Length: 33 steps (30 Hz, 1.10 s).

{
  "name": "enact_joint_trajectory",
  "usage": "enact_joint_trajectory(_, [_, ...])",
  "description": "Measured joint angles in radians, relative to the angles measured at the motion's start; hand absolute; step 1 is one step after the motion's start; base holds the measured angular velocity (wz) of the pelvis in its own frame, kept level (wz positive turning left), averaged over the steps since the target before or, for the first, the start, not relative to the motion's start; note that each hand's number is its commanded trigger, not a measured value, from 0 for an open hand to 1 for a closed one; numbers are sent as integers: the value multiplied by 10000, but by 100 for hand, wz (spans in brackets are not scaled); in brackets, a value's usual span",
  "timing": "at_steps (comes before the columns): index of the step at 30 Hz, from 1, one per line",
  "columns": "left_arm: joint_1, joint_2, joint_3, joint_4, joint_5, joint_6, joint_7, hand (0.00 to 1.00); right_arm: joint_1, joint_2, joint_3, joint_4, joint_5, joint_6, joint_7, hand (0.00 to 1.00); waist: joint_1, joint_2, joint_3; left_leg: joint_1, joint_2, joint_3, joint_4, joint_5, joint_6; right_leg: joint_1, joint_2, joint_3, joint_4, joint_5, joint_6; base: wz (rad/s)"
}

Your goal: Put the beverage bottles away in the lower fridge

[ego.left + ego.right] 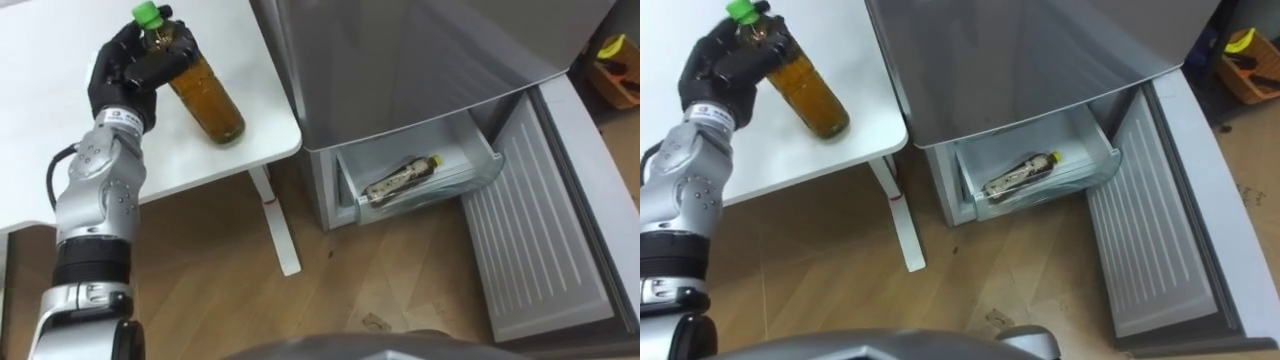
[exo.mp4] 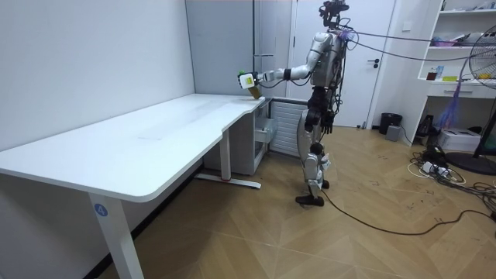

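Nearest the head camera in the left eye view, the left arm rises from the lower left to the desk (image 1: 235,45). Its left hand (image 1: 130,65) is curled round the neck and shoulder of a bottle (image 1: 208,102), green-capped and full of amber drink. The bottle leans, its base on or just above the desk near the corner; I cannot tell which. Beside the desk stands the fridge (image 1: 420,60), its lower door (image 1: 530,245) swung wide and a clear drawer (image 1: 455,170) pulled out. A second bottle (image 1: 400,180) lies on its side in the drawer, with room next to it.

From the room view, the robot stands upright at the end of the desk, in front of the open fridge. It reaches its left arm out toward the room view's left and holds the bottle over the desk corner. The right hand (image 2: 333,116) hangs by the body, too small to read its fingers.

Over in the right eye view the grasp looks firm, fingers wrapped below the cap, and the drawer sits well apart from the bottle, lower and to the right.

I judge this to be the pick-up of the second drink. Next, the bottle must be lifted clear of the desk edge, carried right and down past the fridge's corner, then laid flat beside the other. That likely calls for a turn and a bend.
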Motion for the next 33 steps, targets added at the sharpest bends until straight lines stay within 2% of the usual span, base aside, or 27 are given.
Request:
enact_joint_trajectory(6, [-61, 5, -86, 7, 5, 43, 15, 100, 21, 1, 1, 1, 0, 5, 18, 0, -6, -1, -3, 26, 0, 0, -18, 1, 0, -3, 0, -3, 0, 0, 0, 0])
enact_joint_trajectory(10, [-59, 4, -126, 8, 81, 51, 131, 100, 19, 2, -1, 19, -3, 12, 34, 0, -21, -73, 26, 29, 0, -6, -20, 1, 0, -11, 0, -6, -1, 0, 0, 0])
enact_joint_trajectory(14, [-62, 9, -138, 9, 81, 61, 157, 100, 63, 2, -3, 13, -6, 136, 105, 0, -16, -137, -17, 5, 0, -9, -12, 0, 0, -48, 0, -9, 1, 0, 0, 0])
enact_joint_trajectory(21, [-59, 3, -237, 13, 78, 231, 167, 100, 43, 2, 55, 39, 9, 131, 92, 0, 7, -112, -33, 2, 3, 17, -14, 1, -1, -64, 0, -13, 3, 0, 0, 0])
enact_joint_trajectory(27, [-57, 2, -307, 11, 79, 231, 162, 100, -35, 6, 375, 66, 9, 97, 101, 0, 19, -115, -33, -67, 1, -30, -7, 2, -1, -53, -3, -73, 3, 0, 0, 2])
enact_joint_trajectory(31, [-54, 2, -376, 10, 62, 230, 160, 100, -225, 8, 402, 37, 71, 91, 95, 0, 34, -184, 0, -116, -6, -83, 23, 4, -1, -51, -5, -110, 2, 0, 0, 2])
enact_joint_trajectory(33, [-54, -1, -456, 4, 47, 230, 151, 100, -264, 38, 403, -34, 96, 72, 86, 0, 22, -232, -11, -169, -9, -128, 46, 5, -1, -73, -5, -119, 2, 0, 0, 8])
